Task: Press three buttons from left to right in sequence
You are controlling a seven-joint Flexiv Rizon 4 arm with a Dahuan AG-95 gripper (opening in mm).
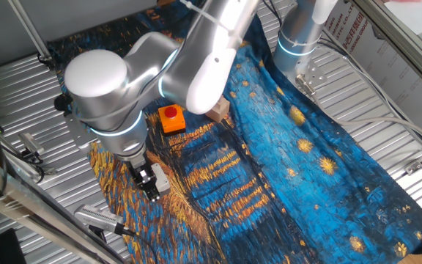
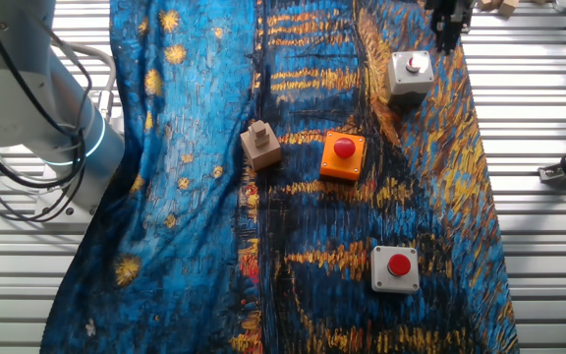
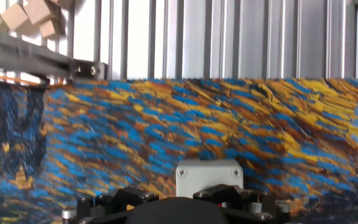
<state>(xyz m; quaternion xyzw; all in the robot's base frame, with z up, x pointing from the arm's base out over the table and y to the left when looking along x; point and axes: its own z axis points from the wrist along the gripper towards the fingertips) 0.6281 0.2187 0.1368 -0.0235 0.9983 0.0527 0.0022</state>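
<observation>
Taking the orange button box (image 2: 343, 156) as the landmark in the other fixed view, everything sat on a blue and yellow painted cloth (image 2: 195, 147) spread over the ribbed metal tabletop (image 2: 538, 256). Far to the left of the orange box, off the cloth's edge, stood the pale arm base (image 2: 37, 108) with its glowing ring. Just left of the orange box, near but apart from it, stood a tan wooden block (image 2: 261, 145) with a small peg on top. The orange box itself carried 1 round red cap and lay flat on the cloth. To its right and toward the bottom of that view, well apart, sat a light grey button box (image 2: 395, 268) with a red cap. To its right and toward the top sat the second grey button box (image 2: 410, 74), its cap looking pale with only a trace of red. The dark end effector (image 2: 448, 25) hung just beyond that box, up and right of it, at the cloth's edge.

In the one fixed view the end effector (image 1: 147, 182) pointed down beside the same grey box (image 1: 160, 178), below and left of the orange box (image 1: 171, 119). The hand view showed that grey box (image 3: 209, 177) close under the fingers. Whether the end effector was released or clenched could not be told.
</observation>
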